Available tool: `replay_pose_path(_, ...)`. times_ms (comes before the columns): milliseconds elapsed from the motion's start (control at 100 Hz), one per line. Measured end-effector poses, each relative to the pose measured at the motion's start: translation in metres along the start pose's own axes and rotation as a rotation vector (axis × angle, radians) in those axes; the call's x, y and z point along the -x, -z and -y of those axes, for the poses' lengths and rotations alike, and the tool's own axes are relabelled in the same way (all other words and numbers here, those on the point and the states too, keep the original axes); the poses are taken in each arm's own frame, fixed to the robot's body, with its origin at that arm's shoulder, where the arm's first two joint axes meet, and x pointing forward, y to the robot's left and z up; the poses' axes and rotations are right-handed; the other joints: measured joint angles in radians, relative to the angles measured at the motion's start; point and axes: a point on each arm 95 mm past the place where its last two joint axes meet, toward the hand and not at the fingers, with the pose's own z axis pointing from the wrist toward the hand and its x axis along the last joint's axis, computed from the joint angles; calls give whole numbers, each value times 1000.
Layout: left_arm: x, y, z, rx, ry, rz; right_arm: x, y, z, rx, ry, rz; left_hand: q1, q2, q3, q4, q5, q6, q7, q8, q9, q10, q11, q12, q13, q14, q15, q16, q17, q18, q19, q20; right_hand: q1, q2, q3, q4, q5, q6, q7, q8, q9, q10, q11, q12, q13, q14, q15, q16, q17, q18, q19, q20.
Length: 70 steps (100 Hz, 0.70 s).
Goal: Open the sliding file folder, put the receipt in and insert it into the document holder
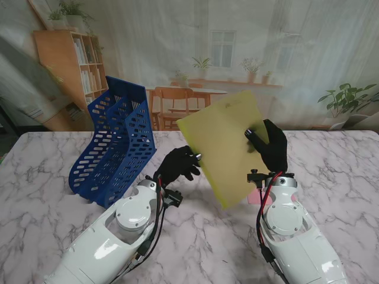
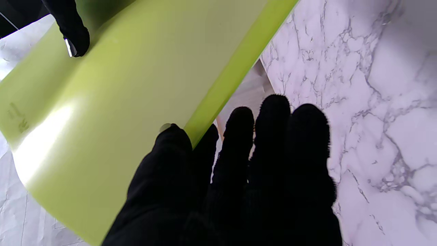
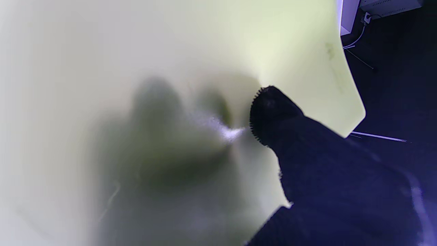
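Right robot hand [image 1: 269,145] clamps the yellow folder [image 1: 225,148], raised and tilted above the counter [image 1: 53,177]. Left robot hand [image 1: 177,167] apparently pinches its left edge, thumb [image 2: 170,143] on the face.

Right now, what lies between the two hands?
The yellow-green file folder, held up tilted off the table: the left hand at its left edge, the right hand gripping its right side. The stand view shows it.

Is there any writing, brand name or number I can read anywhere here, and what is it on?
No text can be read.
A faint dark mark sits near one corner of the yellow folder, too blurred to read.
The books on the backdrop's shelf are too small to read.
The blue document holder shows no label.
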Motion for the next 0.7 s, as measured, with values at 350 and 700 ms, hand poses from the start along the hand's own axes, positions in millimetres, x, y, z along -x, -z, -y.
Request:
replay_pose_path(350,3,2,-8,25,3,16,-1,-6,-2,0,5,-11,0,0,0,0,0,0,-2,0,0,0,0,0,0,0,0,0,0,0,0,0,0,0,0,-2,0,-8,0,0,0,2,0,0,-1,1,0,-1,0,0,0,0)
replay_pose_path(700,9,4,-21,65,5,44,-3,-14,-3,1,0,-20,0,-16,0,0,0,0,-2,0,0,0,0,0,0,0,0,0,0,0,0,0,0,-1,0,-4,-3,-22,0,0,0,6,0,-1,-4,1,-8,-14,0,0,0,1)
